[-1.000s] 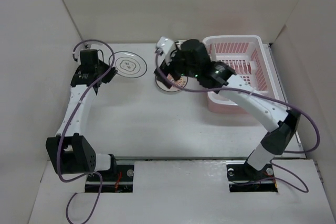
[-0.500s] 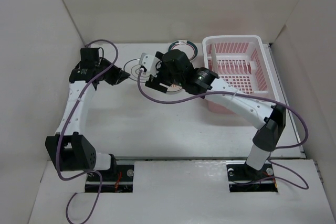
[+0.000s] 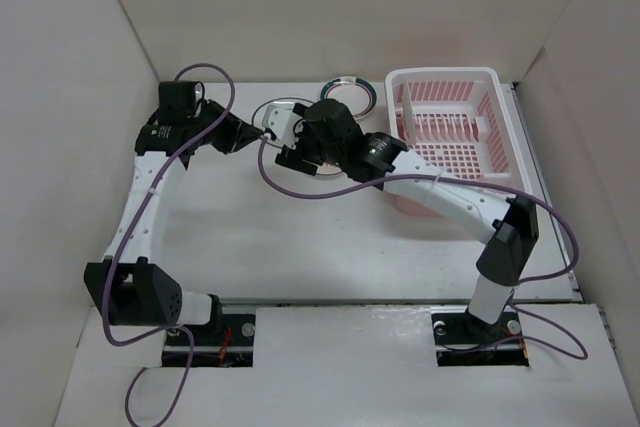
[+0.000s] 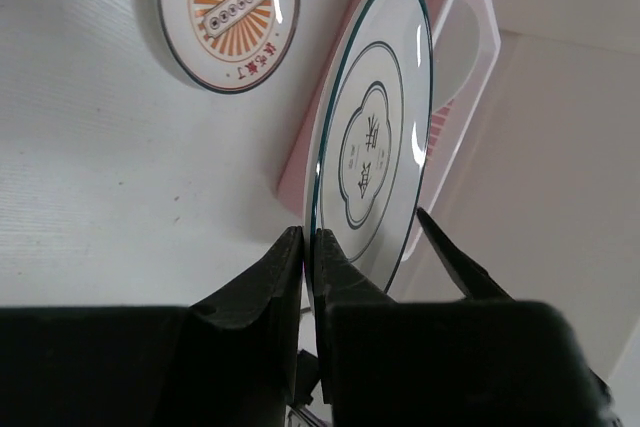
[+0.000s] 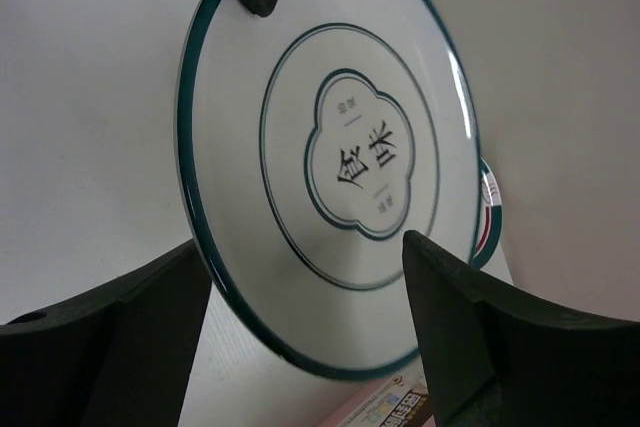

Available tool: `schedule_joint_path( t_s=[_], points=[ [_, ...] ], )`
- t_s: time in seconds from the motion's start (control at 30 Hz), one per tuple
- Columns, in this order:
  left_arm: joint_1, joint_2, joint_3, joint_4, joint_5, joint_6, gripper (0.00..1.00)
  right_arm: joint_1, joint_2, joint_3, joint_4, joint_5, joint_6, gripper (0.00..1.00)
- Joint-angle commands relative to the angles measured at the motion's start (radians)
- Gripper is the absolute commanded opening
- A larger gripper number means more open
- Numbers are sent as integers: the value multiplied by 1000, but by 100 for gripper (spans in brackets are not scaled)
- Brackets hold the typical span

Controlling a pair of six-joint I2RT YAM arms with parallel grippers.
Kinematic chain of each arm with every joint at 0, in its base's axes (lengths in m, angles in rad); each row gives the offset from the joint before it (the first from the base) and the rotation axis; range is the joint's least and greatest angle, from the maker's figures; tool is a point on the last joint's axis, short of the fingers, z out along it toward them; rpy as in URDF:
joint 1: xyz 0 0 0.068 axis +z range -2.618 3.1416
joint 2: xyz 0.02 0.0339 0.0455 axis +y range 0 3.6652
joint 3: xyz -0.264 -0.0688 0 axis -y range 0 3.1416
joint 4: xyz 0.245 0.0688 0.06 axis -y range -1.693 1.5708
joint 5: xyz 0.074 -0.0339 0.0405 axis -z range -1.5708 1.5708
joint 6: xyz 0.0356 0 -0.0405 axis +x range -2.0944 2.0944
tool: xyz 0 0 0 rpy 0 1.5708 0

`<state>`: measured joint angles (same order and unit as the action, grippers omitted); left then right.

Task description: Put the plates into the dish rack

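Ringed plate, already off table one second ago, now standing on edge, rim pinched by left gripper, which has carried it right. Right gripper has left orange plate and moved left, fingers now spread either side of ringed plate. Plate by back wall now uncovered.

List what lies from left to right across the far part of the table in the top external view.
Left end effector → the upright plate it holds → the flat teal-rimmed plate → dish rack.
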<state>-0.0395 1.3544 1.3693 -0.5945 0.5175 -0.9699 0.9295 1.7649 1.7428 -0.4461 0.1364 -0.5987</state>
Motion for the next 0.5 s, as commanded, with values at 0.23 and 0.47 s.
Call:
schedule_joint_path(
  t_s=[0.23,0.47],
  points=[
    [-7,-63,60,67,44,-27,0,-8,34,-8,93,58,11,41],
    [23,-63,27,90,32,-9,0,-8,16,-19,93,71,31,6]
  ],
)
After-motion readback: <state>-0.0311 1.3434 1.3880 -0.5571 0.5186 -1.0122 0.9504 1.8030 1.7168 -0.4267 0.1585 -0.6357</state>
